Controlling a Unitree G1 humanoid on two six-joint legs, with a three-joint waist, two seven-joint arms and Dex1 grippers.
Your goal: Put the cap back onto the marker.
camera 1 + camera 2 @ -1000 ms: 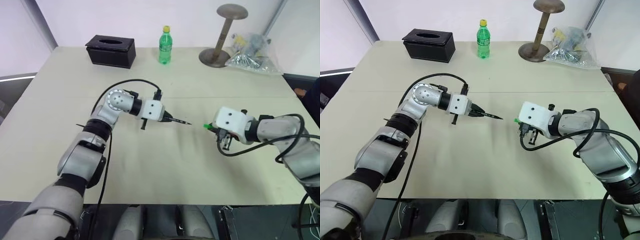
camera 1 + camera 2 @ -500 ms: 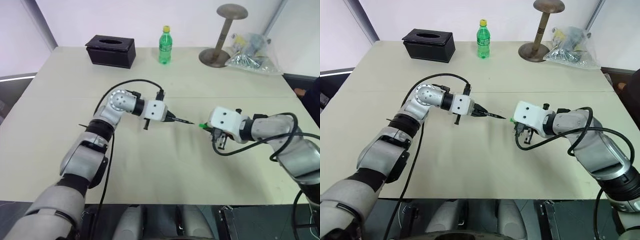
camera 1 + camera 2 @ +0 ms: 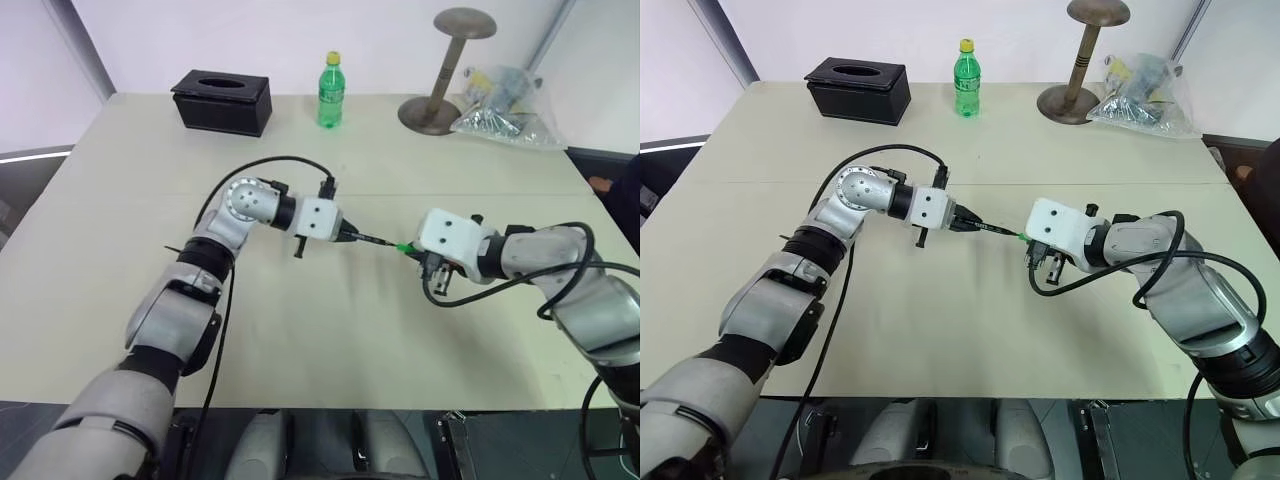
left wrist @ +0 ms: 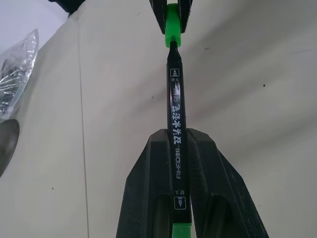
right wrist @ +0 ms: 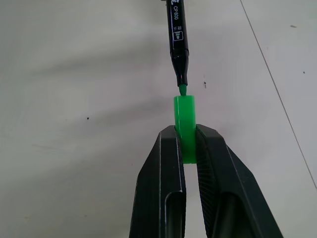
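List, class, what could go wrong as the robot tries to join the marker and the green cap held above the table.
1. The marker tip sits just at the mouth of the cap; a slight misalignment could jam it against the rim.
2. The right pincer grips the cap only by its rear part, so pushing may tilt it or slide it back.
3. The left pincer holds the slim marker far behind its tip, so it may pivot.

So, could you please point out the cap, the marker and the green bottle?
cap (image 5: 184, 126), right wrist view, its exposed front half.
marker (image 4: 176, 106), left wrist view, mid-barrel.
green bottle (image 3: 330, 97), left eye view, its label.
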